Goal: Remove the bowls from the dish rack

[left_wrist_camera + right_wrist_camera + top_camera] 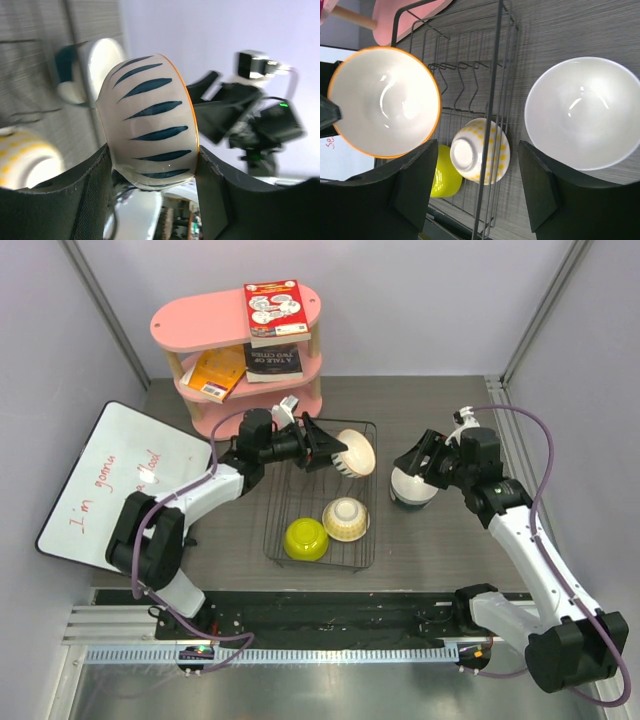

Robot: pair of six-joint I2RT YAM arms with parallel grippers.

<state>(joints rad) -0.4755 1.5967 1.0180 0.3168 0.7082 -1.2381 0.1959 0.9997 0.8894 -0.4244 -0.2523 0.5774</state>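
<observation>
1 white bowl (pixel 582 112) stands on the worktop (pixel 440 540) at the dish rack's (pixel 290 490) 3 o'clock. The left end effector (pixel 150 165) pinches a striped bowl (pixel 150 110) above the rack's 1 o'clock corner. The right end effector (pixel 477 165) hangs spread, empty. A yellow-green bowl (pixel 306 538) and a dotted bowl (pixel 346 518) sit racked, not yet unloaded. Whether the white bowl hides another beneath is unclear.

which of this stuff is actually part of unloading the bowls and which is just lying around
Job: dish rack; yellow-green bowl and dotted bowl in it; striped bowl in the left tool; white bowl on the table.
Lying about: pink shelf, books, whiteboard.
</observation>
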